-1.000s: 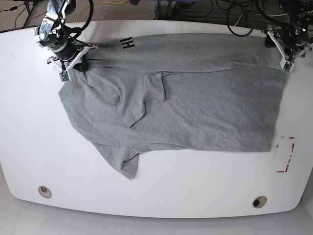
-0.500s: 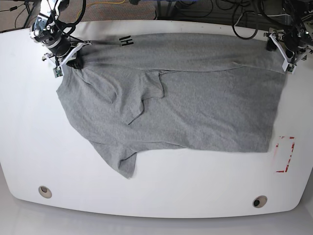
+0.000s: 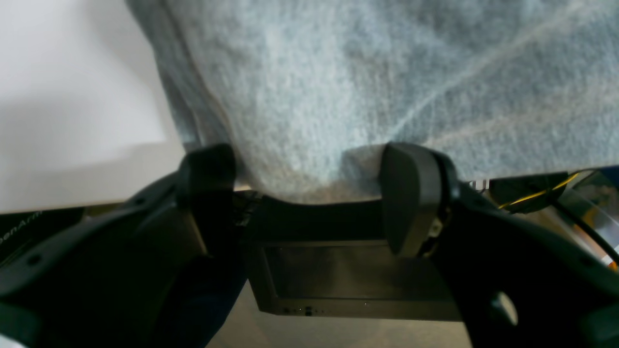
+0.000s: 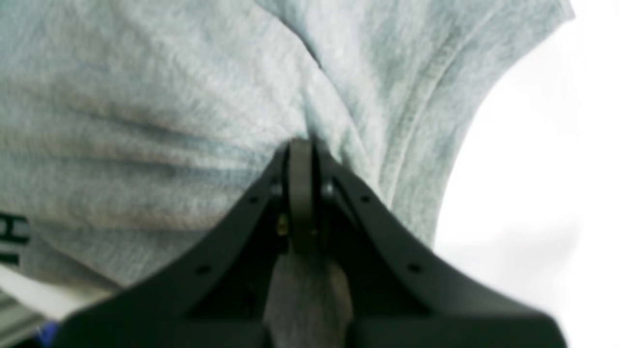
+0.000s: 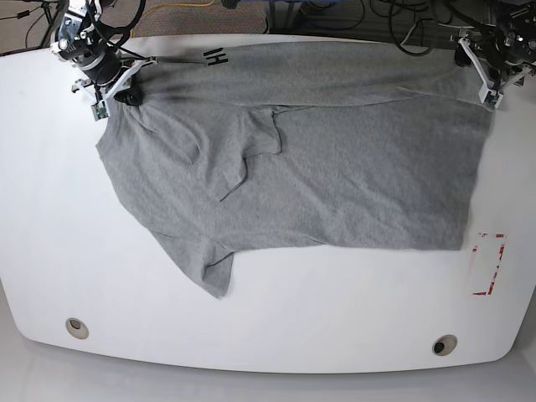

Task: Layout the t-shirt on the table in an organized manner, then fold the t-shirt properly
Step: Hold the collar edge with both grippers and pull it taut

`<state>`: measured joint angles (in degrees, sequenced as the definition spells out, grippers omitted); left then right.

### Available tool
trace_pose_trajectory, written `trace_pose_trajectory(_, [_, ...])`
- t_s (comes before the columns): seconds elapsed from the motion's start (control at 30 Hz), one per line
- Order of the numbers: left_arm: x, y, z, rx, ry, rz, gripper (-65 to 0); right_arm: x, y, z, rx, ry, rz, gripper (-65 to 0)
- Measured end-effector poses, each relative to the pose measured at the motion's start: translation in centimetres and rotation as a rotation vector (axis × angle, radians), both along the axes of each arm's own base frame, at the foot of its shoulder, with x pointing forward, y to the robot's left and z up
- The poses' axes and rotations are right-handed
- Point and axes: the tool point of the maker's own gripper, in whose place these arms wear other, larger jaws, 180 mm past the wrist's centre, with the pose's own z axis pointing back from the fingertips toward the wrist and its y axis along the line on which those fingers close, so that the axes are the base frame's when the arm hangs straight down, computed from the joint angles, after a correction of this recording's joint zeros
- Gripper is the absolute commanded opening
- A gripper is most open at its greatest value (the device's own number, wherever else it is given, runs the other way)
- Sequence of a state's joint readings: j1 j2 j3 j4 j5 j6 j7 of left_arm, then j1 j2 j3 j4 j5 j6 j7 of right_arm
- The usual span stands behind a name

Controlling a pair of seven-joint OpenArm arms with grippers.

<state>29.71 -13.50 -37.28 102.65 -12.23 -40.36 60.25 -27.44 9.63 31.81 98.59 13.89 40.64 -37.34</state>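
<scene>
The heather-grey t-shirt (image 5: 335,167) lies spread over the far half of the white table (image 5: 335,327), one sleeve folded onto its middle and another pointing to the near left. Black lettering (image 5: 218,57) shows at its far edge. My right gripper (image 5: 117,92) is at the far left, shut on a pinch of the shirt (image 4: 145,96) next to a hemmed edge; its closed tips (image 4: 301,145) show in the right wrist view. My left gripper (image 5: 487,90) is at the far right corner. Its fingers (image 3: 411,193) stand apart with the cloth (image 3: 362,72) lying between them at the table edge.
Two round metal grommets (image 5: 76,327) (image 5: 444,344) sit near the front edge. A red-and-white mark (image 5: 488,264) is at the right, just beyond the shirt's near right corner. Cables (image 5: 335,17) and floor lie behind the far edge.
Both grippers have moved toward the far edge, and the shirt has slid that way with them. The lettering now sits almost at the table's far edge.
</scene>
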Motion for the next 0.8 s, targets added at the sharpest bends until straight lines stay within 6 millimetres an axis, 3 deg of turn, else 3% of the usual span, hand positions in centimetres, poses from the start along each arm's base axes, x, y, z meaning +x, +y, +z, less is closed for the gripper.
trace_pose_trajectory(0.27, [0.0,1.4,1.0,0.039,-0.019,0.033,-22.2,-0.6,-0.1,0.3,-0.038,0.025,0.018,-63.4])
trace_pose_trajectory(0.5, [2.8,2.6,2.6,0.059,-0.107,0.067,-22.2,0.4,-0.4,0.5,-0.054,0.014,0.019,-63.4])
trace_pose_trajectory(0.8, [4.0,3.9,4.9,0.121,-0.165,0.093,-22.2,0.5,-0.5,0.5,-0.061,0.015,0.018,-63.4])
